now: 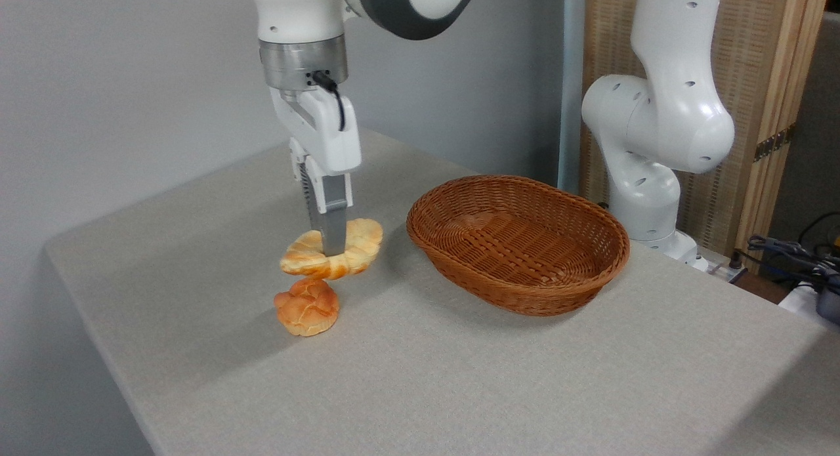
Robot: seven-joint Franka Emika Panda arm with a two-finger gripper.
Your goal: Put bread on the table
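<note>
I have the braided loaf (351, 246) in the left-centre of the frame, pinched across its middle by the gripper (328, 249), whose fingers come straight down from above and are closed narrowly on it. Taking it at the middle keeps the two pointed ends balanced, so it hangs roughly level rather than drooping to one side. From this angle I cannot tell how the loaf sits relative to the grey table (459, 377), or whether its underside is touching the cloth.

Just below it in the picture sits the small round knotted bun (307, 306), on the table and appearing to meet the loaf's near edge; whether they actually touch I can't say. That closeness is my worry: if I release here, the loaf may end up against the bun or tip onto it.

To the right of centre the oval wicker basket (518, 243) stands empty, well apart from the loaf. The arm's white base (656, 134) rises in the upper right, behind the basket.
</note>
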